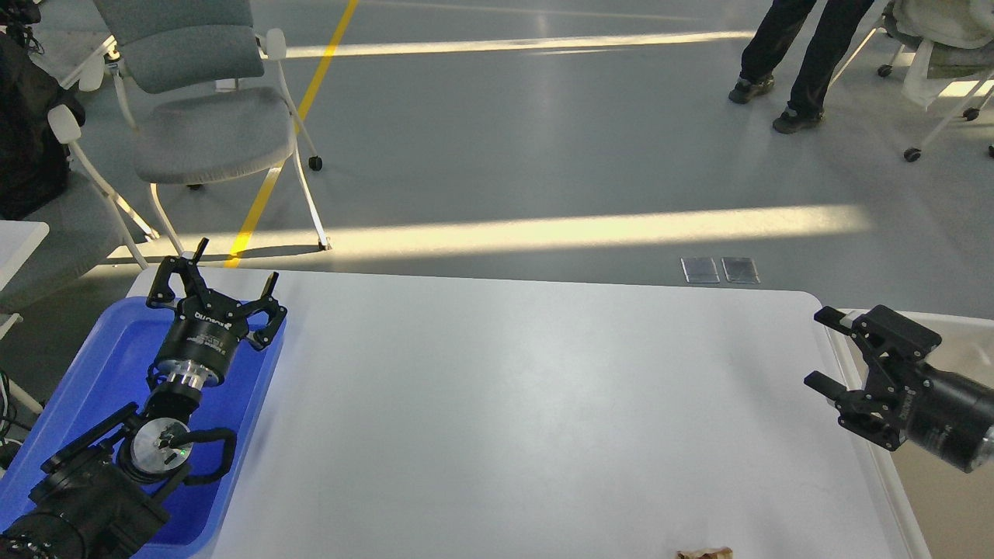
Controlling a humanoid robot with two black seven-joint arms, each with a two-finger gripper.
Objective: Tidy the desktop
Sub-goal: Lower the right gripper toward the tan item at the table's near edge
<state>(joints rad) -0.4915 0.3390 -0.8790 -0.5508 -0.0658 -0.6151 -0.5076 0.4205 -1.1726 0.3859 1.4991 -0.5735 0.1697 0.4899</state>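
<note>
The desktop (pixel 512 404) is a large white tabletop with rounded corners and fills the lower middle of the head view. My left gripper (pixel 233 268) is open and empty, held above the far end of a blue plastic tray (pixel 93 388) on the desk's left side. My right gripper (pixel 825 349) is open and empty at the desk's right edge, its fingers pointing left. A small brown crumpled scrap (pixel 705 553) lies on the desk at the near edge, cut off by the frame.
A cream-white bin (pixel 955 341) stands just right of the desk, behind my right gripper. Beyond the desk are a grey chair (pixel 206 116), a yellow floor line (pixel 303 101), a standing person's legs (pixel 800 62) and another chair at the far right.
</note>
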